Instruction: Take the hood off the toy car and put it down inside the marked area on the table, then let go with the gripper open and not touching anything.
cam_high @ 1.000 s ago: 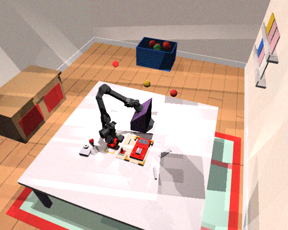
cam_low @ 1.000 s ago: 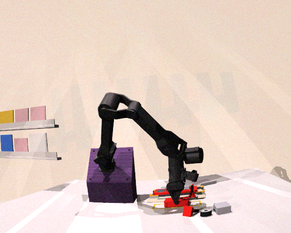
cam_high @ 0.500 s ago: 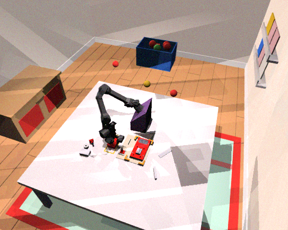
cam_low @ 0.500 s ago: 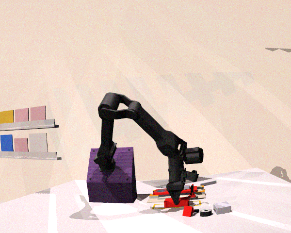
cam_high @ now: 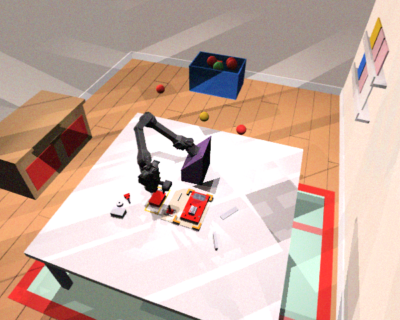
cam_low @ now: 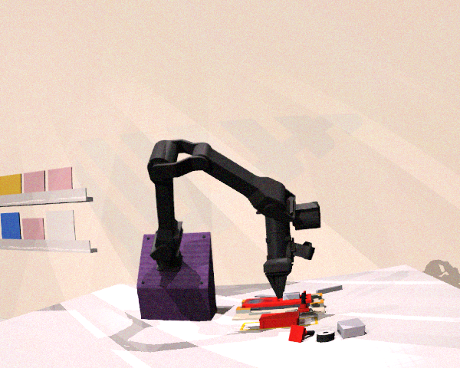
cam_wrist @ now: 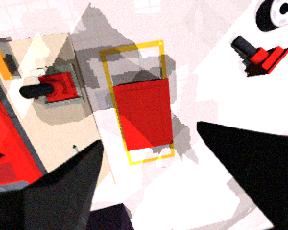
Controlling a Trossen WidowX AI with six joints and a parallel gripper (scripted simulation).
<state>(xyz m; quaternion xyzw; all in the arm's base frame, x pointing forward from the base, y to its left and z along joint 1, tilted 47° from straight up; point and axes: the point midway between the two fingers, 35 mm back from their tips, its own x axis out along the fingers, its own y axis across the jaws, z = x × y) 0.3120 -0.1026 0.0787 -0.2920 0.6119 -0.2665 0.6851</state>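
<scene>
Hood, flat red plastic panel | lies inside yellow-outlined rectangle, mid-table just left of toy car | outline plain in wrist view only | black parallel-jaw gripper spread wide above, empty, touching nothing

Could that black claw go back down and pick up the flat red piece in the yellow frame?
Probably yes. The gripper hangs open right above the red hood, which lies flat in the yellow outline with nothing over it.
</scene>
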